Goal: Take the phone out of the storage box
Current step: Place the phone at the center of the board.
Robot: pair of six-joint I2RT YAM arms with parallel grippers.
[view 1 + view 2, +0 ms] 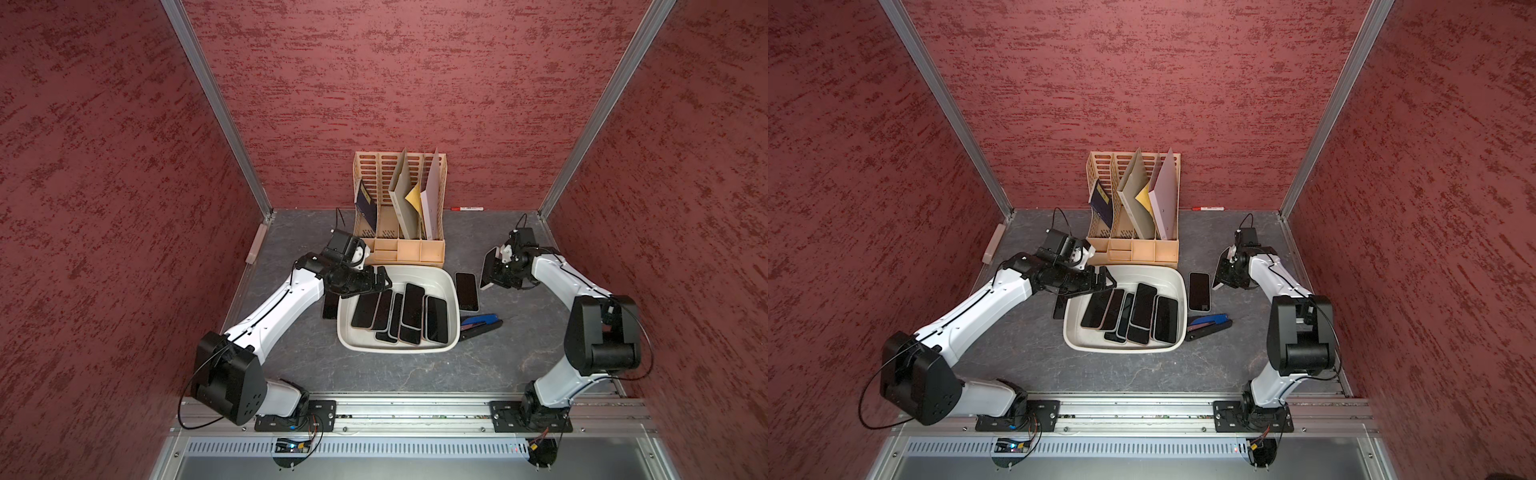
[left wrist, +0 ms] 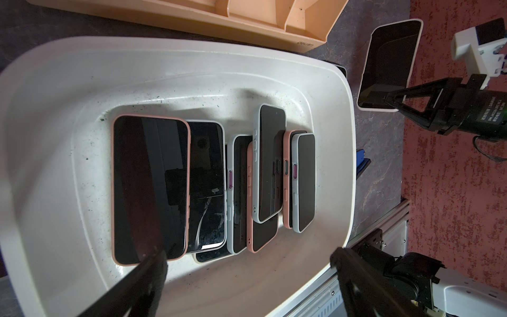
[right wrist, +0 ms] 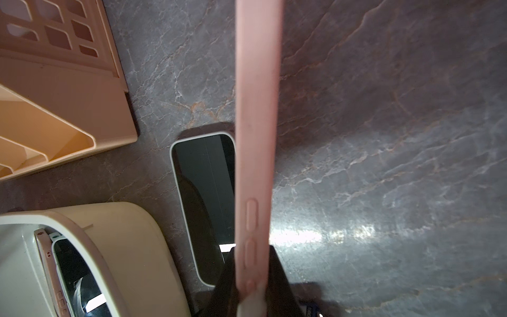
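Observation:
The storage box is an off-white tub at the middle of the table. Several dark-screened phones lie side by side and overlapping in it. My left gripper hangs open over the box's far left corner, nothing between its fingers. My right gripper is to the right of the box, above the table, shut on a pink-cased phone held on edge. Another phone lies flat on the table beside the box's right wall.
A beige slotted file rack with folders stands just behind the box. A blue and black stapler lies at the box's right near corner. A further phone lies left of the box under my left arm. A red marker lies by the back wall.

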